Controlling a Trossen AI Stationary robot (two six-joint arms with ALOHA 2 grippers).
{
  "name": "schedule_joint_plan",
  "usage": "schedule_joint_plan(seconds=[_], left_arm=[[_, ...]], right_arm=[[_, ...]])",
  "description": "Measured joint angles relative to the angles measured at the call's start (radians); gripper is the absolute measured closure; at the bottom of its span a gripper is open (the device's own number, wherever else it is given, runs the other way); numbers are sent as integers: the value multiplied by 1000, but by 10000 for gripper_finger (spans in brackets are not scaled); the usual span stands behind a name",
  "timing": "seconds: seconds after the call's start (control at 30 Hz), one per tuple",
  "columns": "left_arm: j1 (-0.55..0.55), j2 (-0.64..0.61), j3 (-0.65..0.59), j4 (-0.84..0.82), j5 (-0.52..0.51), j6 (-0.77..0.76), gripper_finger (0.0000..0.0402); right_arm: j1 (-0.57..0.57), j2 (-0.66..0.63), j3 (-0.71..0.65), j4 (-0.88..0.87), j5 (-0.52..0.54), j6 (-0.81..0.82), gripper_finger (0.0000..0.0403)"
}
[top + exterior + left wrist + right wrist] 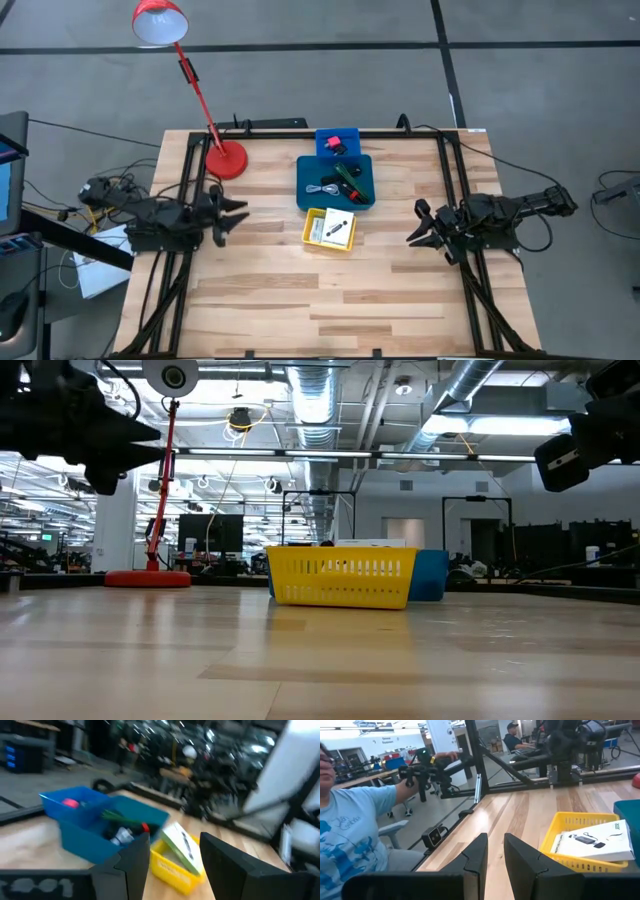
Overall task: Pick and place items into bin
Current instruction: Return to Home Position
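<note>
Left gripper [238,222], jaws parted, empty, hovers left of yellow basket [310,236]; right gripper [414,224], narrowly parted, empty, right of it; blue bin [304,168] behind.

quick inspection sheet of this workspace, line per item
surface: wooden table, bare across the near half
job's things: blue basket holds a green-and-black stick and a white wire; small blue bin behind it holds a pink-red piece; yellow basket in front holds a white card
clutter: red lamp standing on the far left of the table
grippers: left gripper and right gripper both open, empty, at the table's sides, clear of the baskets
cables: black cable running off the left edge
surroundings: person in a light blue shirt beside the table
</note>
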Motion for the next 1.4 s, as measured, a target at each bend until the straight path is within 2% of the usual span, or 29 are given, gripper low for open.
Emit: schedule_joint_plan(seconds=[0.13, 0.33, 1.4], left_arm=[[105, -80, 0, 2, -3, 0, 235], [183, -77, 0, 1, -7, 2, 235], [187, -74, 0, 1, -5, 1, 235]], right_arm=[[0, 0, 0, 1, 0, 0, 344], [0, 0, -31, 87, -1, 1, 344], [0, 0, -32, 90, 0, 0, 344]])
